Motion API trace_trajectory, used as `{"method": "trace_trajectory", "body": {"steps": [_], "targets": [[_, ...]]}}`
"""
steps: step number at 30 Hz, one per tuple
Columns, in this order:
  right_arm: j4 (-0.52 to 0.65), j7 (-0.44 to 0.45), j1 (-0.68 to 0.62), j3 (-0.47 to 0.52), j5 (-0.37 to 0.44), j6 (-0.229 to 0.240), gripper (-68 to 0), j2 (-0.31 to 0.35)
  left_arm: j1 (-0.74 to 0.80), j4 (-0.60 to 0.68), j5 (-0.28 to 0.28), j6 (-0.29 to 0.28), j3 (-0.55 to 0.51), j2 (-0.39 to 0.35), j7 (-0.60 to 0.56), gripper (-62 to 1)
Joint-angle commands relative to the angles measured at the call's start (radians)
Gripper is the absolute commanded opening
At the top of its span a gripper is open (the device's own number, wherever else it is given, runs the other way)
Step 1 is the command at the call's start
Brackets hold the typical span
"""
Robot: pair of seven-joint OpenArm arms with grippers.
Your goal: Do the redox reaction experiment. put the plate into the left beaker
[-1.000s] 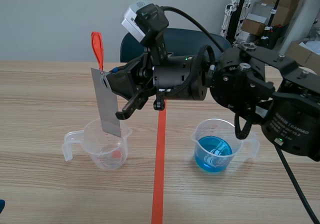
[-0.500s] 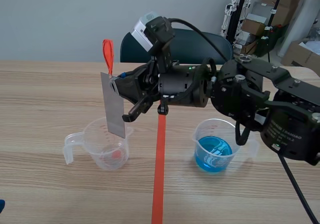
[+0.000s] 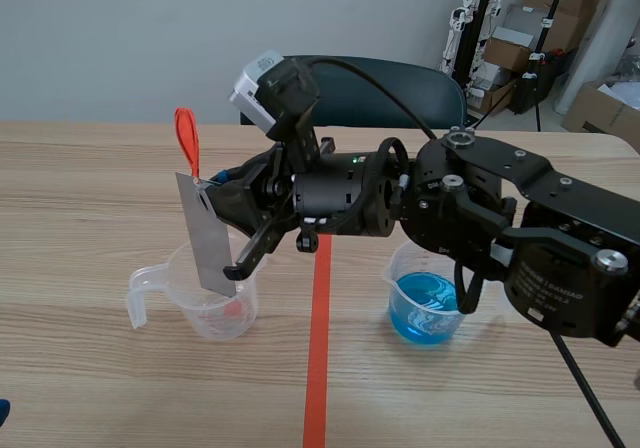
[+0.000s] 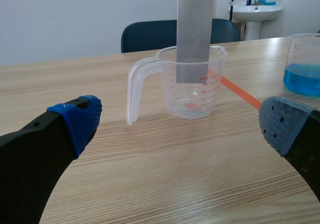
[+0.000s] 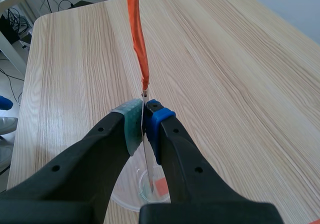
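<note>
A grey metal plate (image 3: 204, 236) with an orange ribbon (image 3: 187, 141) at its top hangs tilted, its lower end inside the left clear beaker (image 3: 205, 300). My right gripper (image 3: 222, 194) is shut on the plate's top edge; in the right wrist view its pads (image 5: 134, 125) pinch the plate (image 5: 146, 159) edge-on above the beaker (image 5: 150, 189). In the left wrist view the plate (image 4: 194, 29) dips into the beaker (image 4: 192, 84). My left gripper (image 4: 180, 124) is open, low over the table, some way short of that beaker.
A second clear beaker (image 3: 432, 293) holding blue liquid stands right of the orange-red tape line (image 3: 318, 343). A dark chair (image 3: 380, 78) stands behind the table. Boxes and stands are at the back right.
My right gripper has moved left and down with the plate. The plate's lower end now sits lower in the left beaker.
</note>
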Motion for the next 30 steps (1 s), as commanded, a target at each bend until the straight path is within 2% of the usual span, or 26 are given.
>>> {"method": "trace_trajectory", "body": {"steps": [1,16,27,29,30], "targets": [[0.005,0.029,0.003,0.007,-0.004,0.003,-67.1,-0.003,0.008,0.019,-0.007,-0.002,-0.003,-0.003,-0.046,1.4],[-0.123,0.101,-0.008,0.007,-0.128,0.003,-67.1,-0.074,0.008,0.019,-0.007,-0.002,-0.003,-0.003,-0.046,1.4],[-0.123,0.113,-0.008,0.007,-0.131,0.003,-66.7,-0.082,0.008,0.019,-0.007,-0.002,-0.003,-0.003,-0.046,1.4],[-0.123,0.116,-0.008,0.007,-0.132,0.003,-61.1,-0.082,0.008,0.019,-0.007,-0.002,-0.003,-0.003,-0.046,1.4],[-0.123,0.116,-0.008,0.007,-0.135,0.003,-55.0,-0.081,0.008,0.019,-0.007,-0.002,-0.003,-0.003,-0.046,1.4]]}}
